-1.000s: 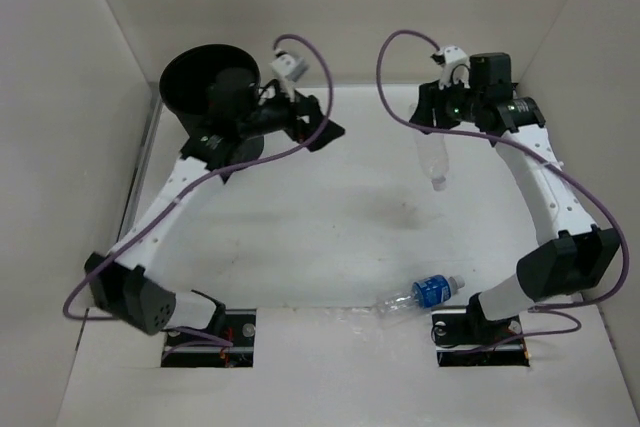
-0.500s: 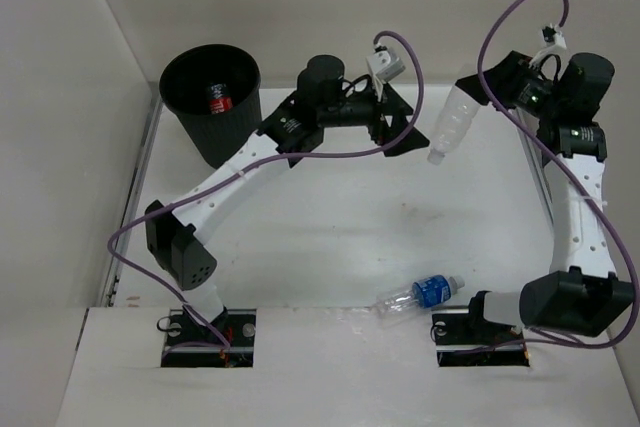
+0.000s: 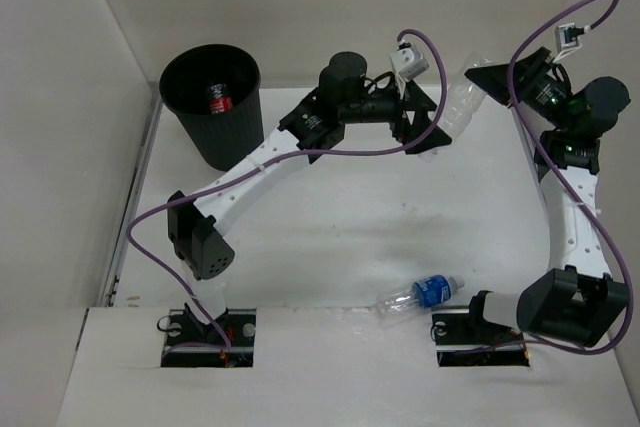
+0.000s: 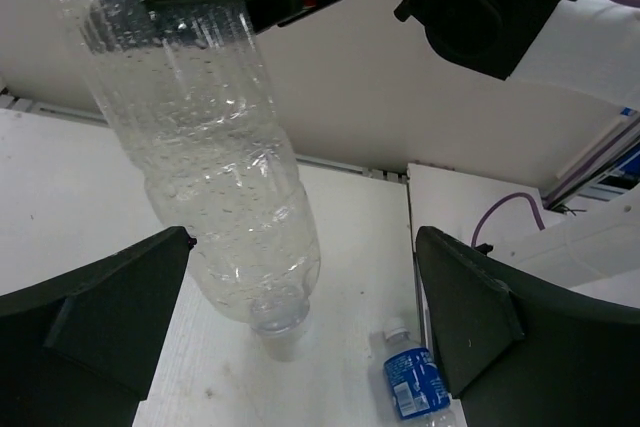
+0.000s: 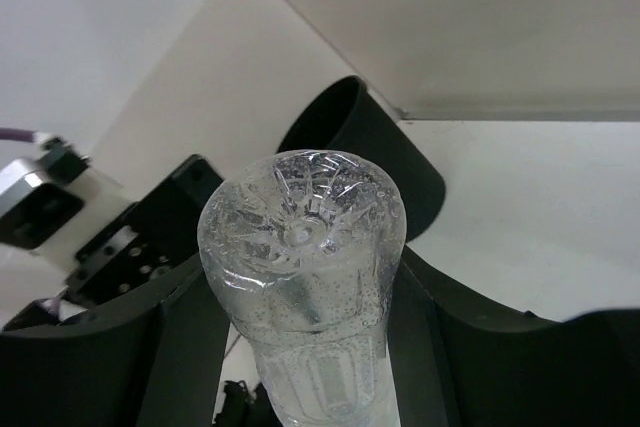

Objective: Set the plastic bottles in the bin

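Right gripper (image 3: 488,79) is up high at the far right corner, fingers clamped on the plain clear bottle (image 3: 462,105) near its base. Right wrist cam shows both pads (image 5: 175,347) pressed vs. the bottle's sides, base facing the lens. Bottle's tilted, neck end down & to the left, clear of the table (image 3: 330,217). Droplets all over its wall.

Left gripper (image 3: 428,119) is right there w/ it, arm stretched across the far side, fingers spread wide. Left wrist cam: the bottle's lower half hangs btwn the two fingers (image 4: 110,317), a gap on each side, no contact. So only the right one has it.

Bin (image 3: 220,142) stands upright in the far left corner, well apart from both grippers. Down inside it is the red-label bottle (image 3: 218,99), red showing vs. the black.

Blue-label bottle (image 3: 420,294) lies on its side at the near edge of the table, just beside the right arm's base, white cap end to the right. Left wrist cam catches it too, low in frame, to the right of the hanging bottle.
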`<state>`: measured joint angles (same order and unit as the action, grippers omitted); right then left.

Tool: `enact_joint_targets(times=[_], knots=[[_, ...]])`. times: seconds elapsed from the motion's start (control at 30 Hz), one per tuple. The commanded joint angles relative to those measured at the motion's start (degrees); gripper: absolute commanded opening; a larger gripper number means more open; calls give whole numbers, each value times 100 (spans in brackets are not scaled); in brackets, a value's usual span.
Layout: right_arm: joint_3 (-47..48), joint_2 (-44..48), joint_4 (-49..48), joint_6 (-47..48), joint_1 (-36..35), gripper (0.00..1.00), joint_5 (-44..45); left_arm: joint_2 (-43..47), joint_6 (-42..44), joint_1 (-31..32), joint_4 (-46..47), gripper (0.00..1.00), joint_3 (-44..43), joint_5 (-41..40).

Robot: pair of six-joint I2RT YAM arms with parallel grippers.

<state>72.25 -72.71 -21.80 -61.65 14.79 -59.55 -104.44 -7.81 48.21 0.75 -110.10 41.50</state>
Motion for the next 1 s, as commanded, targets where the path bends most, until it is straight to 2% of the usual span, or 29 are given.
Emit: enact_joint_targets(times=[0.0,0.27,0.3,0.37,0.4,0.43,0.47,0.5,0.6,0.7,0.83,0.97], knots=[[35,353,-1721,-1427,-77,0,-558,-173,52,62,188,100,-213,34],[-246,696,-2355,-1948,-94,0,-690,-384,113,123,197,100,-327,-27],[-298,740,-2364,-1921,-120,3,-698,-419,113,149,197,100,-380,-27],[-386,819,-2381,-1886,-156,22,-725,-454,140,193,197,88,-485,69],[-430,863,-2390,-1869,-156,39,-742,-454,166,211,162,72,-547,148],[-457,898,-2390,-1851,-156,54,-742,-463,210,220,127,35,-591,227],[-492,942,-2390,-1833,-156,75,-742,-437,271,229,109,16,-582,227],[-518,977,-2381,-1816,-112,100,-751,-402,315,229,57,9,-582,193],[-606,1030,-2346,-1684,28,100,-865,-253,753,89,-390,3,-521,114],[-948,1188,-2302,-1483,519,100,-891,55,1543,-428,-987,1,-284,-193],[-1484,1390,-2285,-1166,1222,100,-1190,590,2502,-1868,-1543,1,6,-598],[-1880,1628,-2223,-814,1628,100,-1603,969,2627,-3468,-1543,1,-11,-546]])
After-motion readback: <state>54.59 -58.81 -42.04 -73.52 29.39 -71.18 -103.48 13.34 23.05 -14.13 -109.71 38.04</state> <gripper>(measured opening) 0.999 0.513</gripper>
